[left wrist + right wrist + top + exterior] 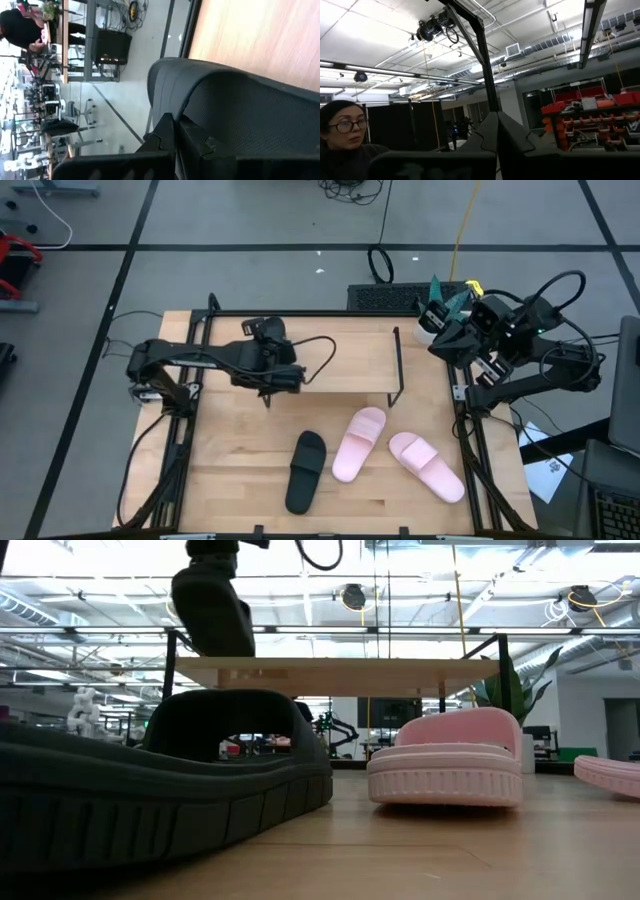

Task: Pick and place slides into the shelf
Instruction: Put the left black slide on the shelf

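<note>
Nearest, at 6 o'clock on the table (pixel 230 460), a black slide (pixel 305 470) lies flat with its toe toward the shelf (it fills the low view's foreground). Just beside it, toward 5 o'clock, lies a pink slide (pixel 358 443), slanted, apart from the black one. The second pink slide (pixel 427 466) lies at 4 o'clock, near the first and angled the other way; whether the two touch is hard to say.

Farther back, from 11 to 1 o'clock, stands the shelf (pixel 350 355), its pale plank on a thin black frame, with nothing on the plank.

The left gripper (pixel 280 375) hangs over the shelf's 10 o'clock end, its claw closed narrow on the held slide (pixel 240 110), the other black one. In the low view this slide hangs upright in the air above the plank's end, clear of the table, and the left wrist view shows its textured surface right against the fingers (pixel 167 130).

Farthest, the right gripper (pixel 440 330) waits at 2 o'clock past the table's edge, tilted up toward the ceiling, claw pressed together on nothing. A person (pixel 340 135) in glasses shows in the room behind it
</note>
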Available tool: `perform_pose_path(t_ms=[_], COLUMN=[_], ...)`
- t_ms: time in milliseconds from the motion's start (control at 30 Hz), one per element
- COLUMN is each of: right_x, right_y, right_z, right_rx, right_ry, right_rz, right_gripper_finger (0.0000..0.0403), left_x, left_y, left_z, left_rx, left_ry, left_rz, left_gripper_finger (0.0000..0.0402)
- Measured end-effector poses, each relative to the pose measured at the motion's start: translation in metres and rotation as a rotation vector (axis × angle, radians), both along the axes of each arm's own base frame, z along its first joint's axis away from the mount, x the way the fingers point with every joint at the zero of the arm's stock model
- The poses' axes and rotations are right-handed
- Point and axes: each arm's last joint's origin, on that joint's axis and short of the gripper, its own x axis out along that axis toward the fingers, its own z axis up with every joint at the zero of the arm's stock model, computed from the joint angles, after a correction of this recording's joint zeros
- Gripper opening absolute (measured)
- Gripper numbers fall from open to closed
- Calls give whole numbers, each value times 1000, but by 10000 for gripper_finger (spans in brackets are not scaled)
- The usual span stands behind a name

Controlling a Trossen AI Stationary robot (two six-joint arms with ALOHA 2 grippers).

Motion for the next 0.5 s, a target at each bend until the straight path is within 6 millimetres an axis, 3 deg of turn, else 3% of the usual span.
perform_pose_path(t_ms=[233, 500], right_x=[0, 0], right_y=[0, -2], right_z=[0, 0], right_rx=[-21, -20], right_ry=[-11, -16], right_rz=[-18, -58], right_gripper_finger=[0, 0], left_x=[-1, 2], left_y=[-14, -16], left_z=[0, 0], left_rx=[32, 35], left_ry=[16, -11], left_rz=[-67, -82], left_gripper_finger=[0, 0])
